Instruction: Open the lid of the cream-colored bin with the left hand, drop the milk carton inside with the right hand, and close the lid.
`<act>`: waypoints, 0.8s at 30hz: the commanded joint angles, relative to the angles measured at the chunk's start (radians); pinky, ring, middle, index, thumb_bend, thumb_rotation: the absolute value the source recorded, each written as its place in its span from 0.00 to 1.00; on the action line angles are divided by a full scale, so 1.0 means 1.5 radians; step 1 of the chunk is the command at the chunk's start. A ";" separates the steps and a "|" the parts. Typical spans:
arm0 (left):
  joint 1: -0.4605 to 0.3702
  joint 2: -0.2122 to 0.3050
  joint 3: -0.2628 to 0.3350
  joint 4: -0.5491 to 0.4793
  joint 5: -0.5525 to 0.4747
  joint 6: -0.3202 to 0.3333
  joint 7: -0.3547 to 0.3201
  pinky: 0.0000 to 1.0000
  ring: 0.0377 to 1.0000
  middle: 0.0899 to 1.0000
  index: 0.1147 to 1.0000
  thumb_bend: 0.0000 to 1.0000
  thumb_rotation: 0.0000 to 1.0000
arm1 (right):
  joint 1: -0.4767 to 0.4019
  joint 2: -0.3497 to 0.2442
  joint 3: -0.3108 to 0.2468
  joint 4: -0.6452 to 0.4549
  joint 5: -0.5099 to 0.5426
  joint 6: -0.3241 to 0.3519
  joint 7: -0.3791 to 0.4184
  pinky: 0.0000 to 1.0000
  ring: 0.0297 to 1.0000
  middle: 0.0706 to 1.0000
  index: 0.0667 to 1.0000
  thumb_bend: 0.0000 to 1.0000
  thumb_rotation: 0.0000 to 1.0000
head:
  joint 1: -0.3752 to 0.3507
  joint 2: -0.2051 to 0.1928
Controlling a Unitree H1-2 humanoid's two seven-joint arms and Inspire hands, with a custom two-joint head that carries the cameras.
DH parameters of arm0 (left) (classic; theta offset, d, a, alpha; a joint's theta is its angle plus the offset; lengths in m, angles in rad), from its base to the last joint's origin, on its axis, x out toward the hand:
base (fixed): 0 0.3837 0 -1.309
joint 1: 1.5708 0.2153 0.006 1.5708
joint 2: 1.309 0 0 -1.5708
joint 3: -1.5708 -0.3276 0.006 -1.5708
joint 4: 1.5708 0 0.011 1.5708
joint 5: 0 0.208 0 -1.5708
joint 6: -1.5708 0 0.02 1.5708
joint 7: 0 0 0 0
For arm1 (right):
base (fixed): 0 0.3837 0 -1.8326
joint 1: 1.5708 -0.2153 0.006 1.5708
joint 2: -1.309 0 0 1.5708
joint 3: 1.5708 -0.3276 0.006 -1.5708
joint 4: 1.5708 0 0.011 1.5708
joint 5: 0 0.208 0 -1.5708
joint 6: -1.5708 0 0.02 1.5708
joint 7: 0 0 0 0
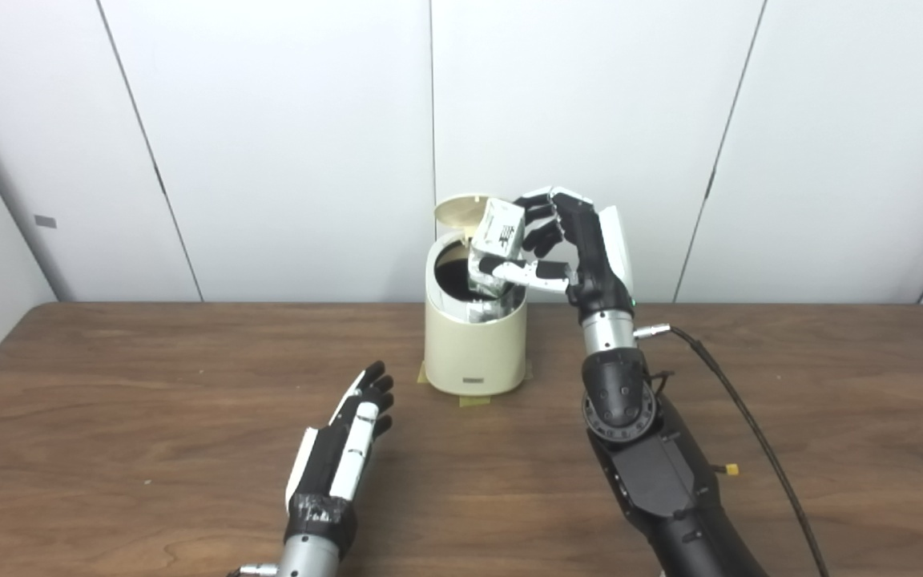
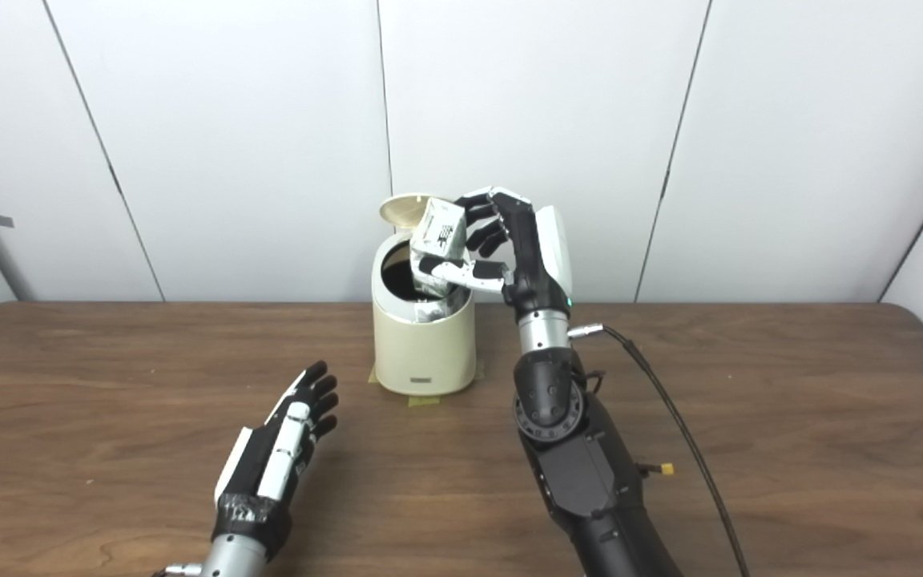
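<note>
Milk carton (image 1: 498,240) at frame centre, tilted over open cream bin (image 1: 473,344) rim, gripped by right robot hand (image 1: 570,248); lid (image 1: 459,211) up. Left robot hand (image 1: 349,449) open, empty, lower left above surface (image 1: 109,401), wide room around.

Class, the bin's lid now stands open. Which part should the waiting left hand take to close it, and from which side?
Take the lid by its raised upper rim, from the bin's left, since the right hand with the milk carton crowds the right. The left hand is open.
</note>
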 commanded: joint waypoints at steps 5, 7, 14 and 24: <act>-0.036 -0.011 0.010 -0.015 0.004 -0.048 0.012 0.91 0.92 0.91 0.93 0.44 0.85 | -0.050 -0.006 0.004 -0.003 -0.003 -0.049 -0.012 0.32 0.39 0.46 0.48 0.50 0.00 | 0.000 -0.001; -0.038 -0.010 0.009 -0.015 0.005 -0.050 0.014 0.91 0.91 0.91 0.93 0.44 0.84 | -0.048 -0.008 0.006 -0.003 -0.005 -0.045 -0.010 0.33 0.39 0.46 0.47 0.50 0.00 | 0.000 -0.001; -0.040 -0.012 0.012 -0.014 -0.007 -0.053 0.014 0.92 0.91 0.91 0.92 0.43 0.85 | -0.043 -0.012 0.014 -0.019 -0.013 -0.016 0.011 0.34 0.42 0.50 0.44 0.50 0.00 | -0.001 -0.005; -0.042 -0.012 0.015 0.000 -0.031 -0.072 0.008 0.92 0.92 0.92 0.93 0.44 0.92 | -0.040 -0.012 0.018 -0.023 -0.030 -0.002 0.012 0.44 0.58 0.60 0.46 0.48 0.00 | -0.005 -0.006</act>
